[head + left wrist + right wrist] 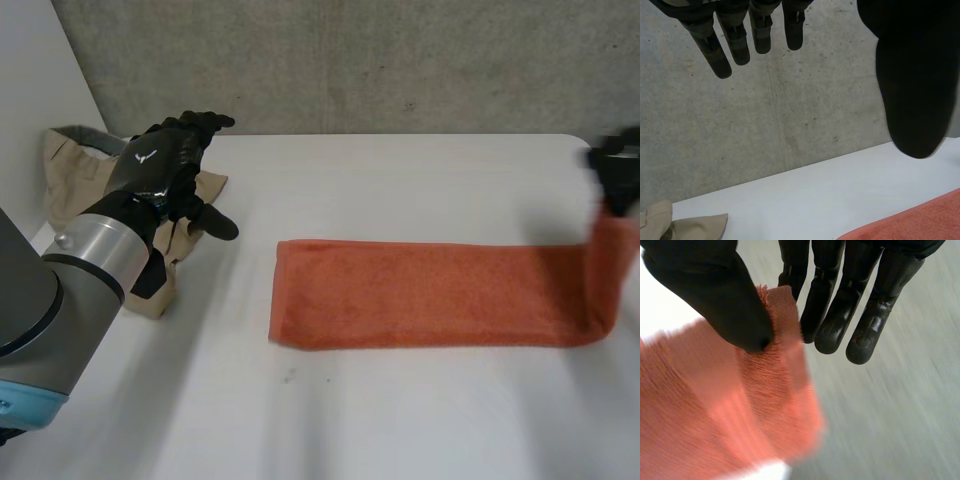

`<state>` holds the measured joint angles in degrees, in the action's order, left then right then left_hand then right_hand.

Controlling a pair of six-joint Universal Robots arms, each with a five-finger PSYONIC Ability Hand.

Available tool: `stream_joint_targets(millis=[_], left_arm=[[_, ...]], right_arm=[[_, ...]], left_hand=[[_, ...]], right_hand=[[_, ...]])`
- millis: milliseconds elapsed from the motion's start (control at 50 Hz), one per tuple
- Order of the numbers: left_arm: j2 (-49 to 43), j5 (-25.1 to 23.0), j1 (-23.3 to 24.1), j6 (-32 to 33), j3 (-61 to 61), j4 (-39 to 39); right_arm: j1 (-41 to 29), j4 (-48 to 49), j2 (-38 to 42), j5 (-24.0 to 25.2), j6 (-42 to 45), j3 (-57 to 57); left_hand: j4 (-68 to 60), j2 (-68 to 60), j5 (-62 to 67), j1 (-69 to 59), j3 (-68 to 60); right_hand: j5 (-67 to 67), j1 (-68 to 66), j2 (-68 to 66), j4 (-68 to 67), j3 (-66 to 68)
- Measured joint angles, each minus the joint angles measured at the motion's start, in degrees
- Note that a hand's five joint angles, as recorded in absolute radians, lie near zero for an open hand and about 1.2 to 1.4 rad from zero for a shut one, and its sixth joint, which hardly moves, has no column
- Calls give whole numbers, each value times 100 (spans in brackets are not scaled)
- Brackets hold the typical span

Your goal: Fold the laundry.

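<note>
Orange towel [430, 292]: a long strip lying flat in the middle of the white tabletop [400, 420], with its right end raised.
Right robot hand [618, 165]: pinches the towel's right end between thumb and fingers.
Left robot hand [165, 165]: fingers straight, holding nothing, over the tan cloth.
Tan cloth [75, 165]: crumpled at the far left.

Orange towel [430, 293] lies as a long strip, one end lifted; beige garment [75, 175] crumpled well apart
</note>
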<state>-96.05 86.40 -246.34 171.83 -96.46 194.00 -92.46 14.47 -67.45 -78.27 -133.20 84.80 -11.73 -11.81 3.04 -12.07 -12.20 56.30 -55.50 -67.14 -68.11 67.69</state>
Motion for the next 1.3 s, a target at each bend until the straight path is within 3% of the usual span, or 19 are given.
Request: stream_joint_targets(millis=[40,140,260,320,340,360,400,420,440,520,600,780,860,880,940,1040,1140,1300], left_arm=[[0,-1,1,0,0,0],[-5,-1,-2,0,3,9],[-38,-4,2,2,-1,22],[-74,-7,7,5,-1,33],[-86,-8,9,6,0,37],[-105,-10,12,7,2,42],[-146,-14,19,8,8,48],[-157,-15,20,8,11,49],[-191,-17,26,8,21,50],[-282,-18,39,9,56,53],[-347,-22,49,9,82,56],[-475,-27,119,9,94,56],[-505,-27,142,9,94,57],[-507,-27,146,9,94,56],[-497,-27,152,9,90,51],[-428,-24,176,9,76,43],[-306,-23,202,8,76,42],[-190,-8,178,-6,221,41]], right_arm=[[-162,1,-16,27,-33,14],[-2071,56,-53,561,-307,184],[-3022,130,241,914,-351,246],[-3388,164,572,985,-357,222],[-3434,170,632,965,-364,211],[-3475,176,695,922,-382,198],[-3486,171,756,765,-473,177],[-3469,169,753,706,-516,170],[-3371,137,712,550,-665,173],[-2755,-134,409,118,-1212,286],[-2045,-651,96,-18,-1549,525],[-734,-1388,-84,359,-1603,1328],[-471,-1283,18,463,-1500,1498],[-414,-1177,95,471,-1461,1518],[-373,-955,254,426,-1400,1467],[-453,-705,397,103,-1288,1191],[-990,-680,324,-321,-1152,729],[-3170,-616,436,-363,-1018,-185]], left_hand=[[0,0,0,0,0],[0,0,0,0,0],[0,0,0,0,0],[0,0,0,0,0],[0,0,0,0,0],[0,0,0,0,0],[0,0,0,0,0],[0,0,0,0,0],[0,0,0,0,0],[0,0,0,0,0],[0,0,0,0,0],[-1,0,0,0,0],[0,0,0,0,0],[0,0,0,0,0],[0,0,0,0,0],[0,0,0,0,0],[0,0,0,0,0],[0,0,0,0,0]], right_hand=[[0,0,0,0,0],[0,0,0,0,0],[-46,54,49,64,-57],[-2569,2435,2806,2806,-2788],[-2569,2435,2806,2806,-2788],[-4249,3865,4599,4468,-4470],[-4249,3865,4599,4468,-4470],[-5191,4380,5430,5430,-5512],[-5218,4383,5450,5448,-5559],[-5218,4382,5450,5448,-5559],[-5218,4383,5450,5448,-5559],[-5093,4324,5263,5392,-5312],[-3785,3034,3755,3954,-3874],[-1924,1264,1753,1955,-1869],[-405,351,241,401,-352],[-33,167,32,10,-8],[15,109,32,9,-8],[57,85,32,7,-9]])
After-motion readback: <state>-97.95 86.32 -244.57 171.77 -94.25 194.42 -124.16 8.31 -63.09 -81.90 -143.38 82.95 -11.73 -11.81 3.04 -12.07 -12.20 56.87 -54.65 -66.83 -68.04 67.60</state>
